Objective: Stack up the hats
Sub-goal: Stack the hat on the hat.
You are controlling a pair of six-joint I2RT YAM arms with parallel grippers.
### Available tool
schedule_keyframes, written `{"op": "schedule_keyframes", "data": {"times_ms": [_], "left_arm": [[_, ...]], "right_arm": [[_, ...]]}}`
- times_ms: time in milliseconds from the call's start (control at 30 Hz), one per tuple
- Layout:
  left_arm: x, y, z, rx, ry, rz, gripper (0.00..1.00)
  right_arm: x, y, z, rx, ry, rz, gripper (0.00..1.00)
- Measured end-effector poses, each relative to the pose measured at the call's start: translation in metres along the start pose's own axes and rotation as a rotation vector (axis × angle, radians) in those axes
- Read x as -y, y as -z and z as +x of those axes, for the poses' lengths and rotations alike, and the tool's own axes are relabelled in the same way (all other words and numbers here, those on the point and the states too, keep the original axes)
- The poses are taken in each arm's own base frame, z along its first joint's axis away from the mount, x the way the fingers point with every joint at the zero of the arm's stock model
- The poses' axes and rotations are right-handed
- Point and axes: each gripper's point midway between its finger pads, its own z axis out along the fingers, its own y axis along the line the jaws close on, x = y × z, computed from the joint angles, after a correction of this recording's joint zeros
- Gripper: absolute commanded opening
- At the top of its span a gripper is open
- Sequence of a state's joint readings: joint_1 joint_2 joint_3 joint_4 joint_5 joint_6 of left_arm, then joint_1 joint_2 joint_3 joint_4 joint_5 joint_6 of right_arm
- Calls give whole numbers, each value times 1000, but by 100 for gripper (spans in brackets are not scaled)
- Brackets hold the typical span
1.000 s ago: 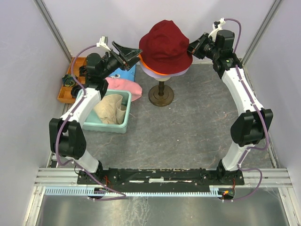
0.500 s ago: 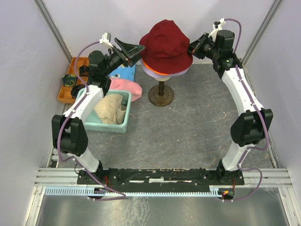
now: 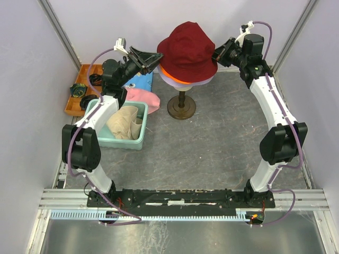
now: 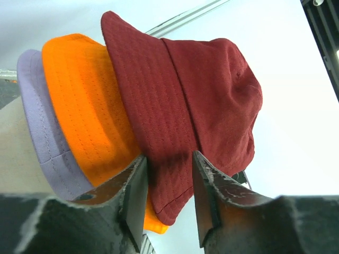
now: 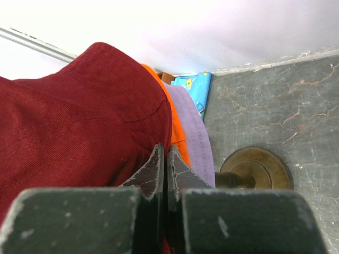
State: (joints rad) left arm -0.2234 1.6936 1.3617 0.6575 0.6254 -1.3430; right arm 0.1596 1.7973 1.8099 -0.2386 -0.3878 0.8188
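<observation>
Atop the mannequin stand (image 3: pixel 181 107) the dark red hat (image 3: pixel 186 45) sits outermost, over the orange hat (image 4: pixel 79 95) and lavender hat (image 4: pixel 39 121). Left of the stand, the left gripper (image 4: pixel 169 159) has its jaws apart astride the red brim (fabric in the gap); right of it, the right gripper (image 5: pixel 164 148) is pressed together, pinching the brim's edge.

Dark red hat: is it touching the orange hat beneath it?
Touching. The left wrist view shows the dark red hat sitting over the orange hat, its brim lying directly on the orange fabric with no gap between them.
</observation>
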Motion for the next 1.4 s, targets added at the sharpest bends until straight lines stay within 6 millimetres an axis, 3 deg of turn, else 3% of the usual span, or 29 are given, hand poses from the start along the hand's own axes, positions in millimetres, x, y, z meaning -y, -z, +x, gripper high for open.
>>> {"op": "schedule_keyframes", "data": {"times_ms": [200,867,967,1400], "left_arm": [[-5,-6,1,13,17,16,4],[-25,19,5,118,-22,91,3],[-25,20,5,123,-20,110,3],[-27,11,2,86,0,96,3]], "right_arm": [[3,0,1,-5,6,13,0],[-4,4,6,-43,-2,-44,0],[-5,5,5,-51,-21,-69,5],[-5,11,1,-90,-350,-285,17]]}}
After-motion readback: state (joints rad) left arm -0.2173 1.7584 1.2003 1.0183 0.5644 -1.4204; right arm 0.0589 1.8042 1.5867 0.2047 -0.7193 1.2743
